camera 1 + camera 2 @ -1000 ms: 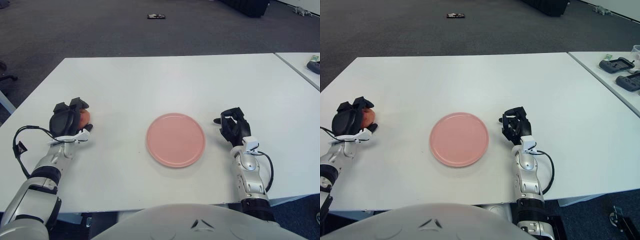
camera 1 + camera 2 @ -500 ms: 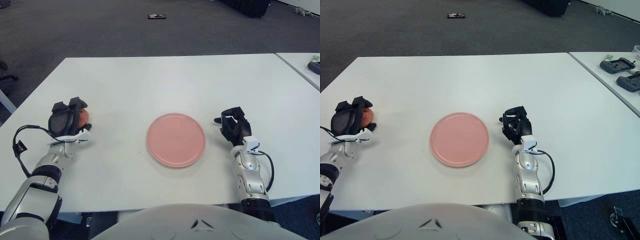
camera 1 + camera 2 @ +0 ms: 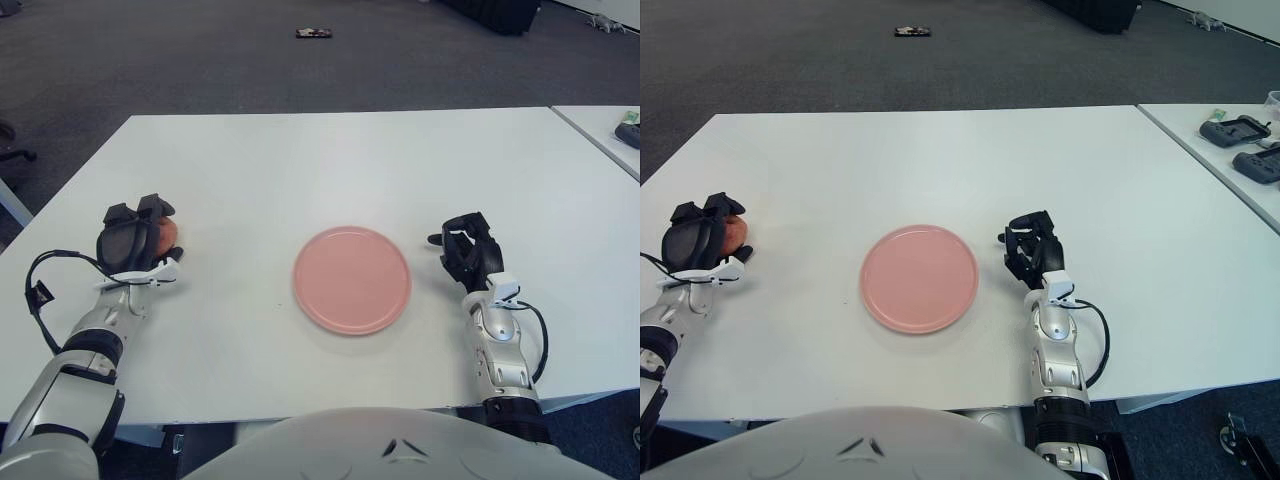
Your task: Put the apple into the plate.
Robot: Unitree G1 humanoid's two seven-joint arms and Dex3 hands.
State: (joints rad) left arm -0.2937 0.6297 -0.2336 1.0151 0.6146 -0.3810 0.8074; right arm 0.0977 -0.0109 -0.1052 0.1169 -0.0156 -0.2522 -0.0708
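Far left, left hand (image 3: 132,240) fingers wrapped round apple (image 3: 168,232) — pink plate (image 3: 351,279) unobstructed; right hand (image 3: 468,252) curled, holding nothing.

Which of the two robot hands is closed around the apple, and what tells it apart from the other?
The left robot hand, at the table's left edge: the apple shows between its fingers. The right robot hand beside the pink plate holds nothing.

Office or lab, grey carpet (image 3: 200,60), white tables (image 3: 330,160) (plain, adjoining)
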